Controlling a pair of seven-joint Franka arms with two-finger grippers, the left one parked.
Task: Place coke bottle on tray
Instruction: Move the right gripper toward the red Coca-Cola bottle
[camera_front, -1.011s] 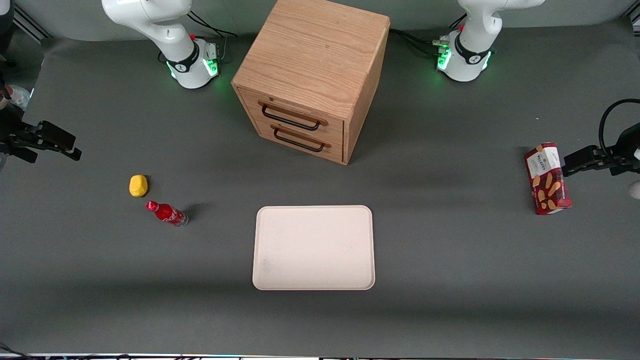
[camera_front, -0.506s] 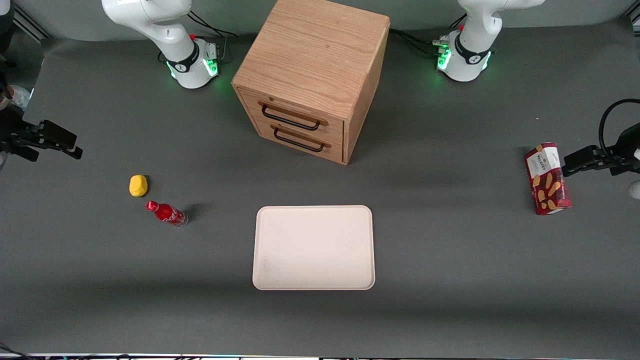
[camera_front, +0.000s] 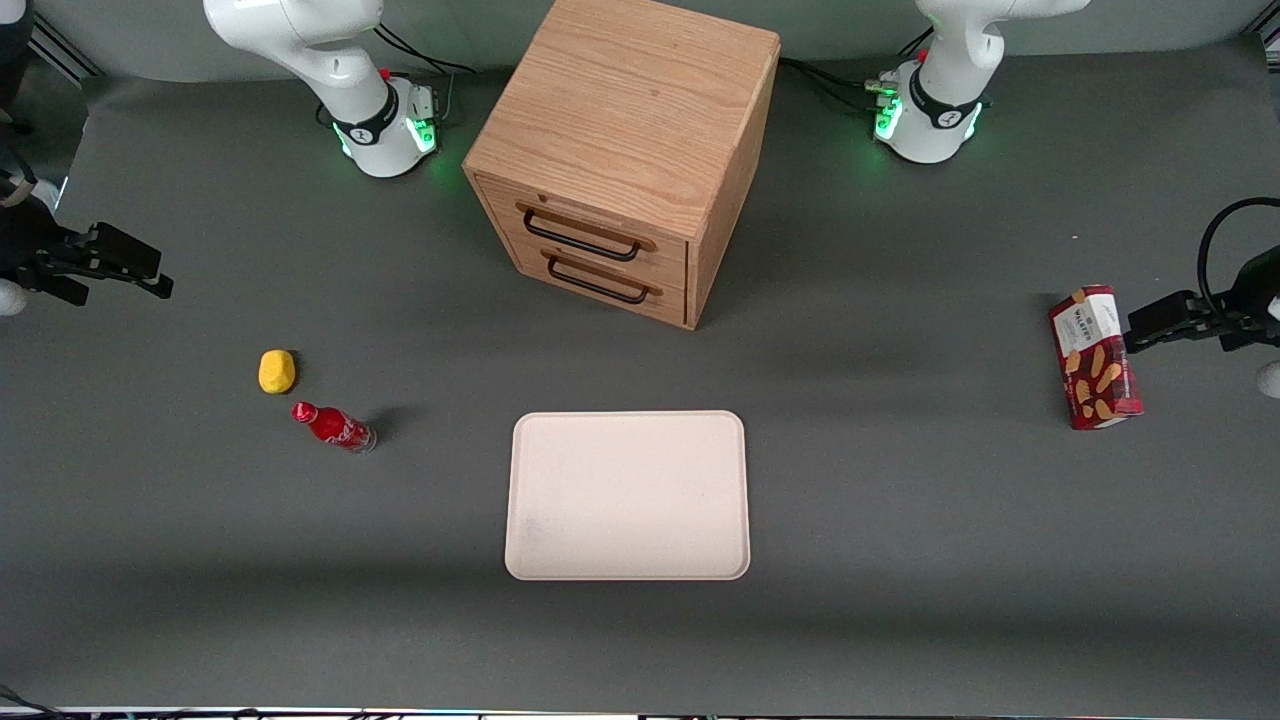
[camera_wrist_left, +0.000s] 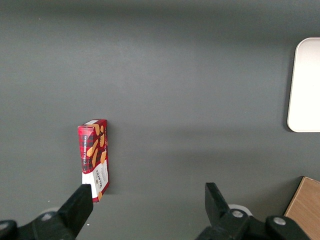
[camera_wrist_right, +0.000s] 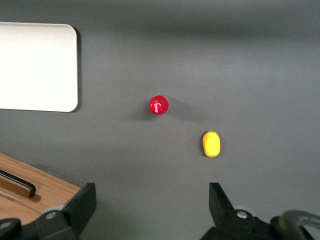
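Red and slim, the coke bottle (camera_front: 333, 426) is standing upright on the grey table (camera_front: 900, 560), well apart from the tray (camera_front: 627, 495) and toward the working arm's end from it. Just beside the bottle, slightly farther from the front camera, a yellow lump (camera_front: 277, 371) is lying. The gripper (camera_wrist_right: 152, 202) is hanging high above the table with its fingers spread wide and nothing between them, looking straight down on the bottle's cap (camera_wrist_right: 159, 105). Near the tray, farther from the front camera, a wooden drawer cabinet (camera_front: 620, 150) is sitting.
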